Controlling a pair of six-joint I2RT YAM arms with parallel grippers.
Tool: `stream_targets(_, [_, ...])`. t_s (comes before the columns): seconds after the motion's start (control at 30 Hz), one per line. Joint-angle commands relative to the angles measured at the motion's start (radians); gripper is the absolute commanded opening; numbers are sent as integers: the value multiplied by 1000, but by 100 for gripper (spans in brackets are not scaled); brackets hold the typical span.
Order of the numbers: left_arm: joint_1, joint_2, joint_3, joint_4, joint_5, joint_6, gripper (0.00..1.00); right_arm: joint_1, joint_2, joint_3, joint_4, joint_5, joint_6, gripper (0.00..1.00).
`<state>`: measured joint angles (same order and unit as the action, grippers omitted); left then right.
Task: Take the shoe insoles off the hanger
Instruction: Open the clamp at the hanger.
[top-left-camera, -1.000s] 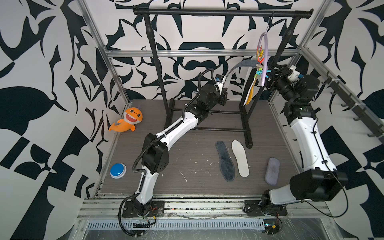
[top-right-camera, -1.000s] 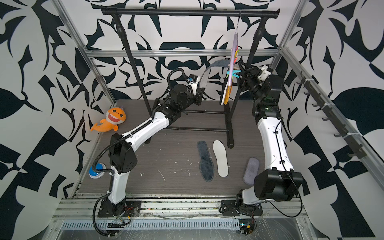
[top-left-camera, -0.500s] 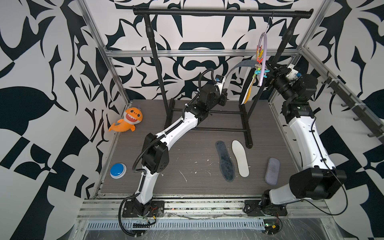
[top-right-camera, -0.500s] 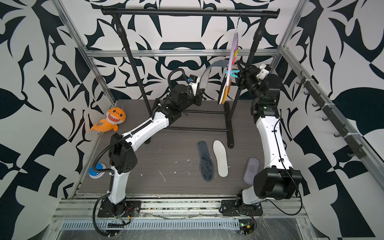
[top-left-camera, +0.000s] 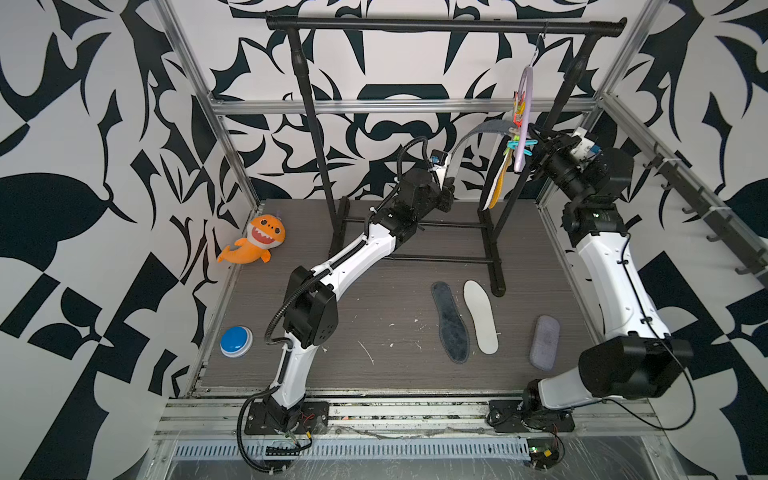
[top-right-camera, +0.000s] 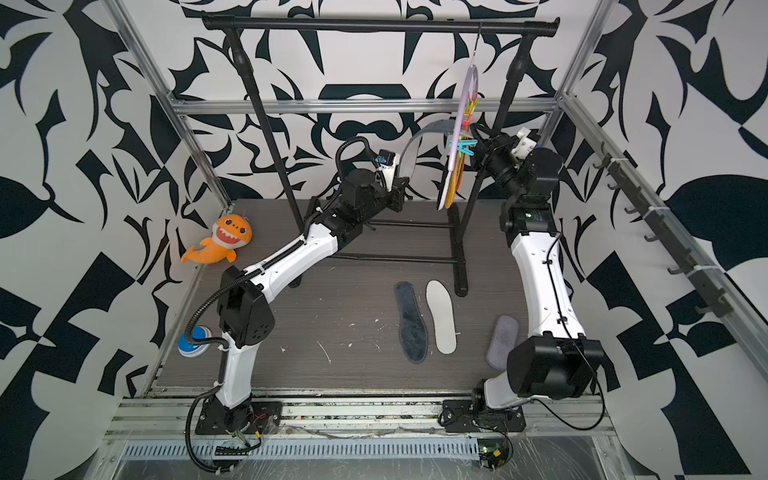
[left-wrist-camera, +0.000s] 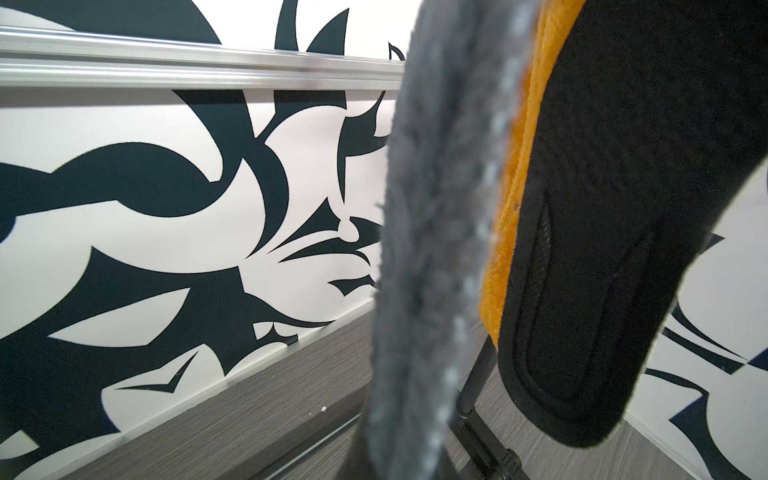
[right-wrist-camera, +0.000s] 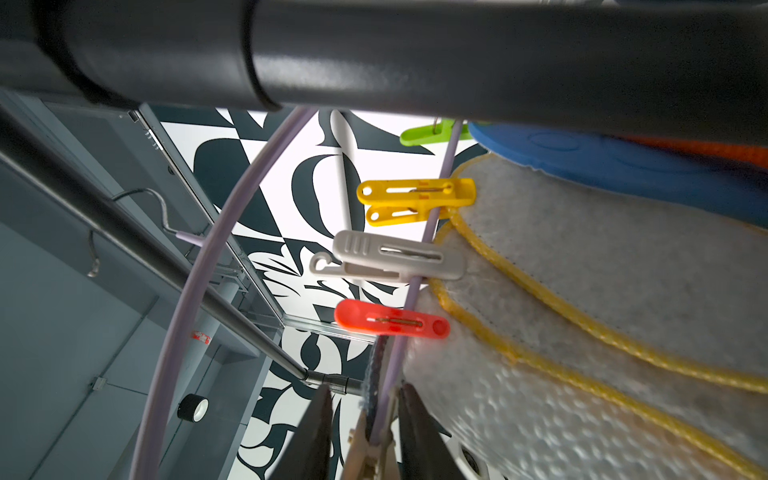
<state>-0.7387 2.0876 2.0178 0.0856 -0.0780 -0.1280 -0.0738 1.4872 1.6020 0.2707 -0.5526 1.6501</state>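
Clamping the free end of a dark grey insole (top-left-camera: 473, 135) in the tightly closed left gripper (top-left-camera: 448, 187) at about twelve o'clock of the floor (top-left-camera: 374, 332), bowing it out from the hanger (top-left-camera: 518, 160) at one o'clock, top end pegged there beside the other hanging insoles (top-left-camera: 496, 187). Bracketing a cream peg (right-wrist-camera: 370, 453), seemingly the one holding it, with the right gripper (right-wrist-camera: 365, 386), jaws narrow yet not quite pinching. Judged mid-release, with a dark insole (top-left-camera: 451, 322) and a white insole (top-left-camera: 480, 316) already down at five o'clock: next, squeeze the peg squarely, then draw toward nine o'clock without swinging the hanger.
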Motion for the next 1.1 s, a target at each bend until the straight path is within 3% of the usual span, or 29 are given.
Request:
stream_targets(0.0, [5, -3, -4, 29, 7, -9, 0, 9, -5, 49, 71, 3, -4, 26])
stream_targets(0.37, [20, -51, -111, 82, -13, -33, 0, 38, 23, 74, 75, 14, -6, 21])
stream_targets(1.07, [61, -162, -315, 174, -27, -73, 0, 102, 58, 117, 36, 67, -40, 20])
